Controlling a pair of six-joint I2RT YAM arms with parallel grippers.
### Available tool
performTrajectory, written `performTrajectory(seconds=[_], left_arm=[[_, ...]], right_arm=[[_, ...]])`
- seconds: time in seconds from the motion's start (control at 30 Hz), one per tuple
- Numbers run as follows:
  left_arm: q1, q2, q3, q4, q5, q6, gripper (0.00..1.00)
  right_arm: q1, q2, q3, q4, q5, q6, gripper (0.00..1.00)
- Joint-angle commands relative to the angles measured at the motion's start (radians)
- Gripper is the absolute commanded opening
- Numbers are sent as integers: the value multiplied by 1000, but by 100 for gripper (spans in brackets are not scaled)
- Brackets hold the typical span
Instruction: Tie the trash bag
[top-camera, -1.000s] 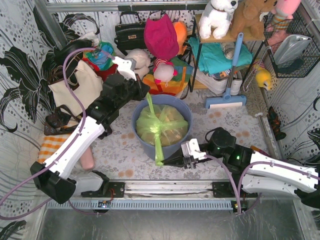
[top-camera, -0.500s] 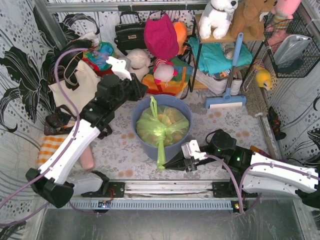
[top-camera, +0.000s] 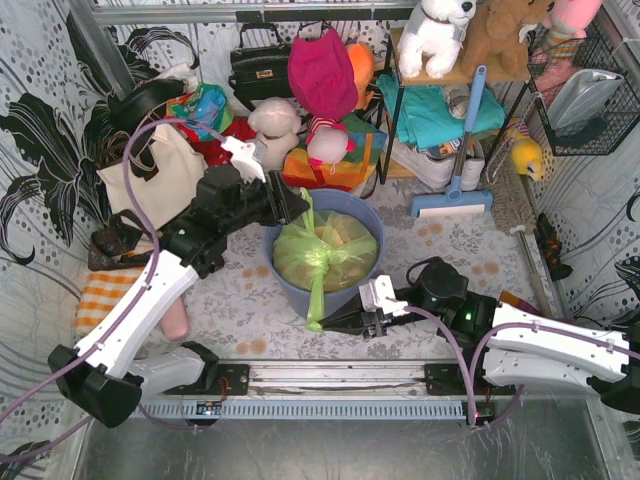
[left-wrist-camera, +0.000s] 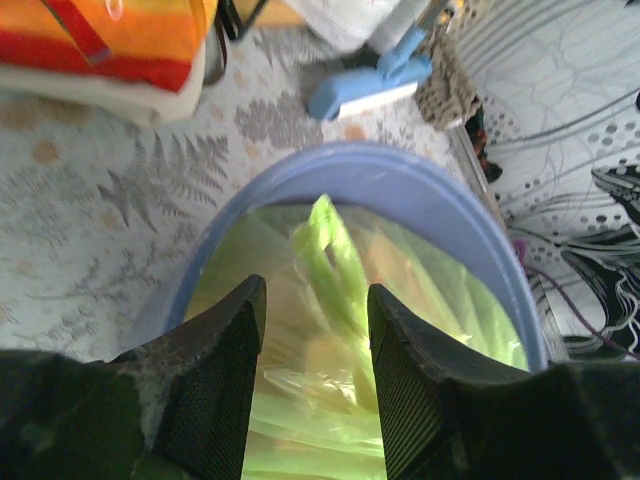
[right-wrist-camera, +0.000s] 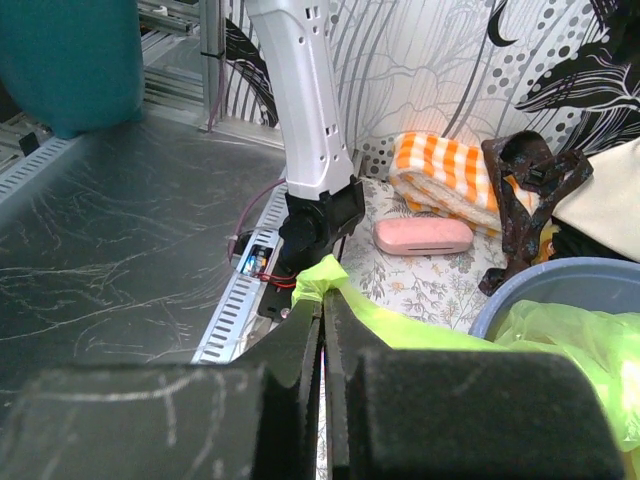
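The trash bag (top-camera: 330, 255) sits inside the round blue-grey bin (top-camera: 352, 203) in the middle of the flowered table (top-camera: 450, 250). Its thin green plastic is gathered at the middle of its top, and tan lumps show through it. My left gripper (top-camera: 291, 206) hangs at the bin's far left rim with its jaws apart. Through my left wrist camera I see my two black fingers (left-wrist-camera: 215, 375) standing either side of an upright strip (left-wrist-camera: 328, 240) of the bag's plastic. It rises just beyond their tips, and neither pad touches it. My right gripper (top-camera: 333, 321) is held high on the near side, just in front of the bin's wall. Its jaws are clamped on the end of a long strip (top-camera: 316, 295) that runs from the gather, over the near rim and out through the air. Through my right wrist camera a crumpled green end pokes out above my closed fingertips, and the strip stretches away to the right toward the bag's body. Off to the left of the bin, beside my left arm, a pink case (top-camera: 175, 318) and an orange-and-white striped towel (top-camera: 100, 295) lie on the table.
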Motion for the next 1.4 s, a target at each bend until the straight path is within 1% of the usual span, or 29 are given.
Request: performTrajectory(seconds=[0.0, 0.1, 0.13, 0.2, 0.23, 0.3, 0.33, 0.47, 0.57, 0.7, 0.87, 0.93, 1.0, 1.1, 1.17, 1.2, 1.37], left_arm=[[5, 18, -62, 108, 117, -66, 54], [5, 26, -90, 166, 140, -87, 54], [5, 24, -101, 194, 150, -97, 53], [6, 19, -120, 253, 179, -125, 47], [8, 18, -124, 274, 191, -137, 42], [7, 15, -125, 292, 204, -149, 35], [7, 13, -123, 292, 207, -151, 33], [7, -11, -119, 286, 204, -154, 33], [7, -35, -115, 269, 198, -153, 35], [7, -64, -114, 250, 189, -148, 32], [7, -68, -116, 237, 193, -145, 34], [8, -70, -120, 244, 202, -147, 31], [7, -72, -123, 251, 209, -148, 26], [7, -67, -134, 279, 233, -158, 22], [7, -58, -144, 316, 267, -175, 17], [7, -52, -149, 337, 284, -184, 16], [8, -20, -169, 456, 354, -230, 18]], right_arm=[[6, -1, 1, 67, 16, -13, 0], [6, 0, -4, 77, 19, -6, 0], [6, 0, -5, 78, 19, -3, 0], [6, -2, -7, 78, 21, 0, 0], [6, -3, -8, 81, 23, 1, 0], [6, -5, -11, 83, 25, 4, 0], [6, -6, -12, 86, 25, 5, 0], [6, -6, -16, 86, 30, 2, 0], [7, -5, -16, 88, 32, 3, 0], [6, -6, -16, 89, 30, 3, 0], [6, -5, -16, 88, 30, 5, 0], [6, -8, -17, 88, 30, 5, 0], [6, -11, -19, 88, 33, 6, 0], [6, -14, -23, 90, 36, 7, 0], [6, -15, -24, 91, 36, 10, 0], [6, -17, -24, 91, 36, 11, 0], [7, -25, -29, 92, 36, 12, 0]])
